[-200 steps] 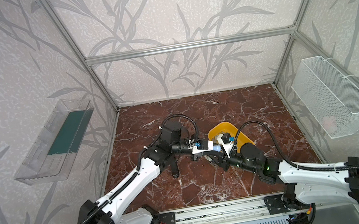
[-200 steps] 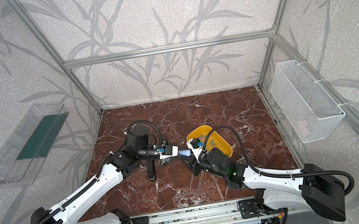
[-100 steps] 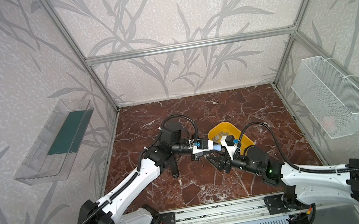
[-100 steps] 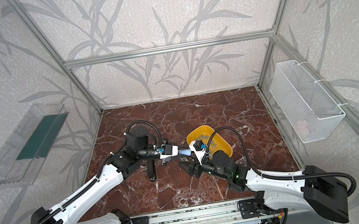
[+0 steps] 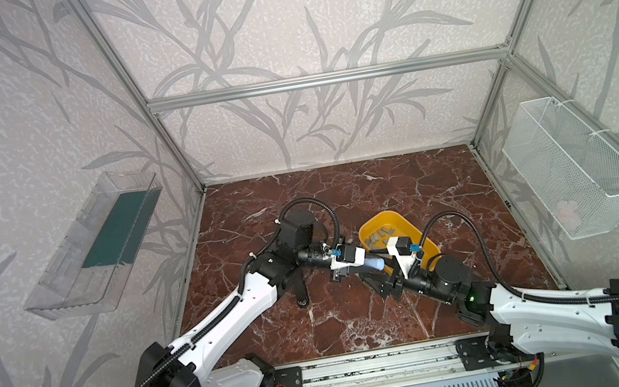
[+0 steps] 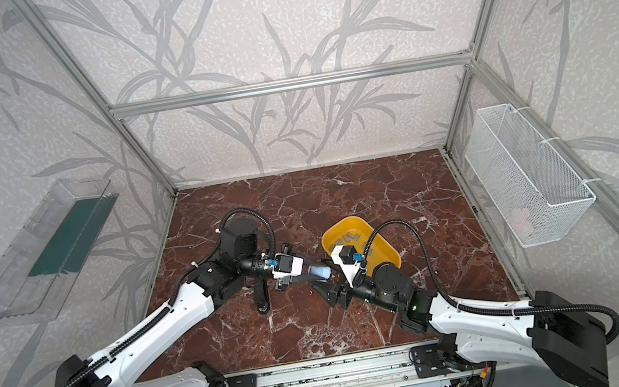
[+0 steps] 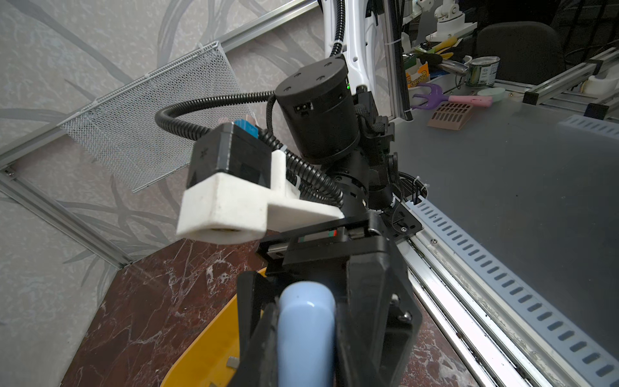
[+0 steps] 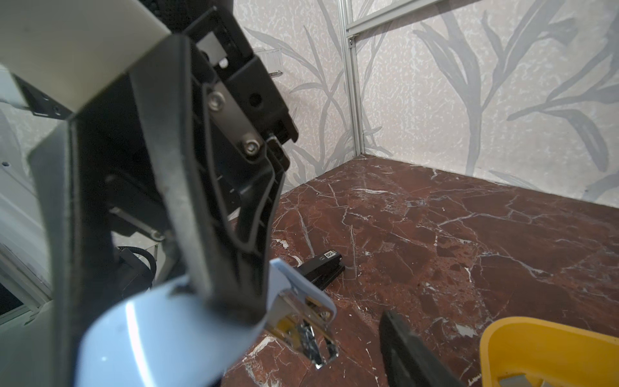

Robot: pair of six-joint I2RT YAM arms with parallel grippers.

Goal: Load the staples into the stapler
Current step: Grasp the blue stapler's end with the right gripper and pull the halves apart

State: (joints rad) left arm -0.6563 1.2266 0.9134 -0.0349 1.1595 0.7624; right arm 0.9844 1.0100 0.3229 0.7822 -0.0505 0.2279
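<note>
My left gripper point(image 5: 367, 264) point(image 6: 307, 272) is shut on a light blue stapler point(image 5: 376, 264) point(image 6: 320, 272) point(image 7: 306, 328), holding it in the air above the table's middle. In the right wrist view the stapler's point(image 8: 160, 335) metal magazine point(image 8: 301, 321) shows under the blue cover. My right gripper point(image 5: 378, 280) point(image 6: 324, 287) is open just in front of the stapler, and nothing sits between its jaws. One of its fingers point(image 8: 412, 355) shows apart from the stapler. The staples point(image 5: 380, 237) point(image 6: 344, 238) lie as small grey strips in a yellow tray point(image 5: 425, 241) point(image 6: 386, 251) point(image 8: 536, 338).
A black stapler point(image 5: 299, 288) point(image 6: 260, 295) point(image 8: 323, 268) lies on the marble floor under the left arm. A wire basket point(image 5: 577, 169) hangs on the right wall and a clear bin point(image 5: 97, 245) on the left wall. The two wrists are close together.
My right gripper has opened and drawn back a little from the blue stapler towards the front. The left gripper has kept its hold and place.
</note>
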